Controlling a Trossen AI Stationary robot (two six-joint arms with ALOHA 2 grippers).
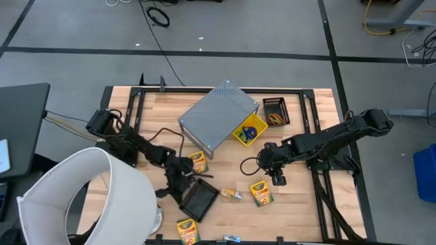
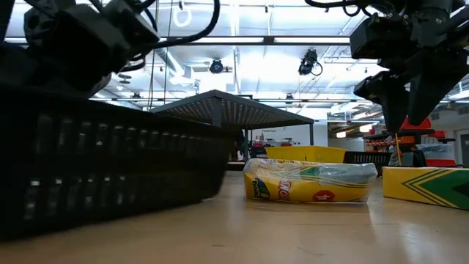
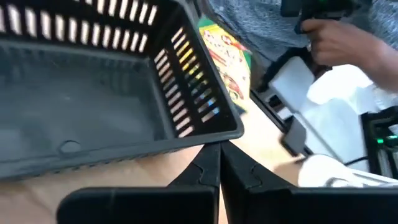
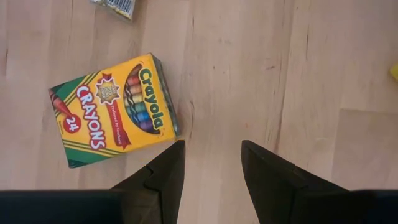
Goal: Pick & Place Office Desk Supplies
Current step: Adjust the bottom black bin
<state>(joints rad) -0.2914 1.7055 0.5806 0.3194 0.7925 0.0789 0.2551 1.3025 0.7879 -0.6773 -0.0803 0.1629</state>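
Observation:
My left gripper is shut, its tips at the rim of a black slotted basket near the table's front. A crayon box lies just behind it. My right gripper is open and empty above bare wood, pointing down. A second crayon box lies flat on the table beside it, toward the near edge. A multicoloured packet lies between basket and box. A third crayon box lies at the front edge. Elastic loops lie in a small black bin. My left gripper's shut fingertips stand against the outer side of the basket's wall, just under its rim near a corner. Nothing shows between the fingers. Whether they press on the wall or only stand beside it, I cannot tell.
A grey perforated box and a yellow bin stand mid-table at the back. A big white cylinder fills the front left. Black frame rails run along the table's edges. What looks like a person's hand shows in the left wrist view.

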